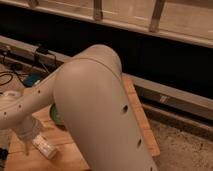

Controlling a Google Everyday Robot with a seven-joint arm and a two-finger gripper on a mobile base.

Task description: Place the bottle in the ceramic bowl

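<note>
The pale bottle (46,148) lies on its side on the wooden table (136,112), near the front left. The green ceramic bowl (54,115) stands just behind it; only a thin strip of its left rim shows, because my big white arm hides the rest. My gripper (34,140) hangs from the wrist at the lower left, directly above the bottle's left end. I cannot tell whether it touches the bottle.
My white arm's elbow (100,105) fills the middle of the view and hides most of the tabletop. Dark cables and a blue object (30,79) lie at the left behind the table. A metal rail (170,97) runs along the dark wall behind.
</note>
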